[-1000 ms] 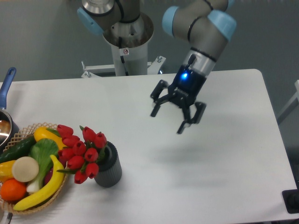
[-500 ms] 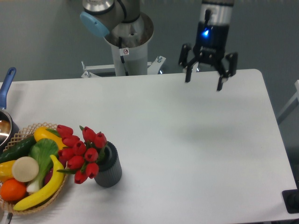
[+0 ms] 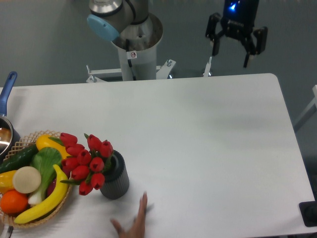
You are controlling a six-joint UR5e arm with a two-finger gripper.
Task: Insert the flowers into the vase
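From the fixed camera, the robot arm's gripper [image 3: 232,49] hangs high above the far edge of the white surface [image 3: 198,134], its two black jaws spread wide apart and holding nothing, a blue light glowing on the wrist just above them. Far below and well off to the camera's left of the jaws, near the front of the surface, stands the vase [image 3: 115,178], a small dark grey ribbed cylinder, upright. The flowers [image 3: 85,161], a bunch of red closed tulip heads with green leaves, sit with their stems in the vase mouth and lean out over its left side, the heads spilling toward a woven basket [image 3: 20,146] just beside it. The basket holds a banana [image 3: 47,201], an orange [image 3: 12,201], a cucumber [image 3: 17,157] and other produce. A pot with a blue handle [image 3: 7,88] shows at the left edge. At the bottom edge, near the vase and well apart from the jaws, a blurred human hand [image 3: 134,223] reaches in over the surface.
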